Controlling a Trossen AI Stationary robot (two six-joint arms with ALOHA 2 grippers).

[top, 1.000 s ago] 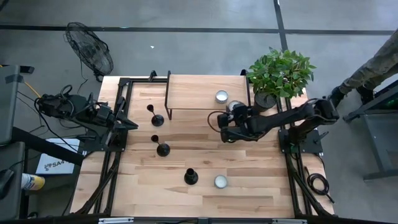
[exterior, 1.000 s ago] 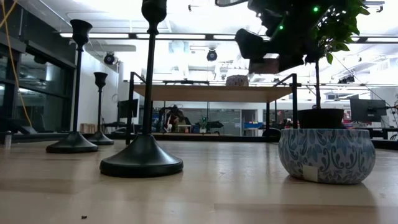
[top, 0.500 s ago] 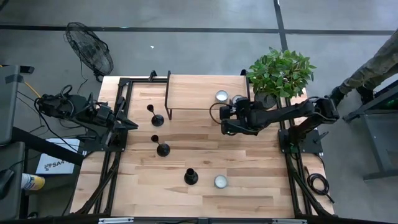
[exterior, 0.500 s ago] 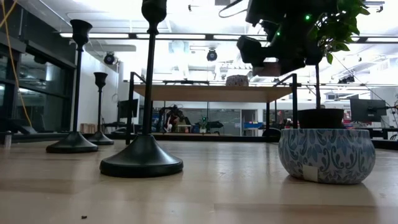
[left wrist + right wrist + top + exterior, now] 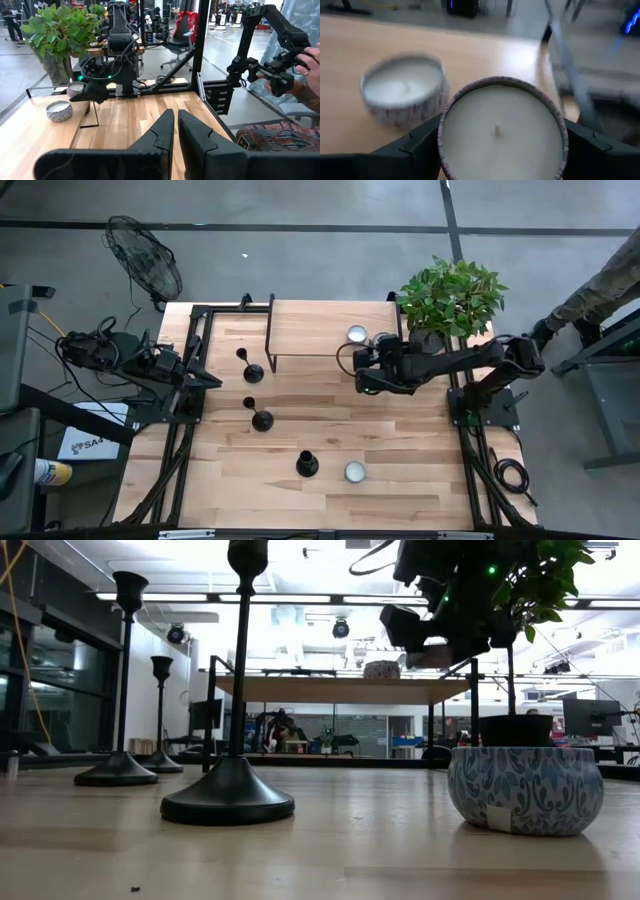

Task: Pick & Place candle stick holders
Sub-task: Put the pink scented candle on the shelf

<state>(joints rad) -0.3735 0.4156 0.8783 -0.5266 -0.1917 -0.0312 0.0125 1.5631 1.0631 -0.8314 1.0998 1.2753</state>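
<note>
Three black candle stick holders stand on their round bases on the table's left half: one at the far side [image 5: 252, 370], one in the middle [image 5: 260, 418], one nearest the front [image 5: 306, 464] [image 5: 228, 795]. My right gripper [image 5: 378, 348] [image 5: 430, 635] hovers by the right end of a raised wooden shelf [image 5: 310, 330], shut on a candle tin [image 5: 501, 132]. A second tin [image 5: 357, 334] [image 5: 402, 92] stands on the shelf just beyond it. My left gripper [image 5: 207, 380] [image 5: 176, 131] waits shut at the table's left edge. My right gripper pinches the candle tin's round wall [image 5: 446, 131] between its two fingers, one on each opposite side. The fingers come from the table's front side, slanting slightly down. The tin sits upright, wax and wick up, lifted clear of the shelf.
A potted plant [image 5: 450, 300] stands at the far right corner, close behind my right arm. A third patterned tin [image 5: 354, 471] [image 5: 525, 788] rests near the front edge. Black frame rails [image 5: 190, 410] line both table sides. A person's hand [image 5: 306, 75] shows beyond the table.
My right gripper has carried the candle tin a short way toward the table's far edge, closer to the tin on the shelf. The tin stays upright in the hold.
</note>
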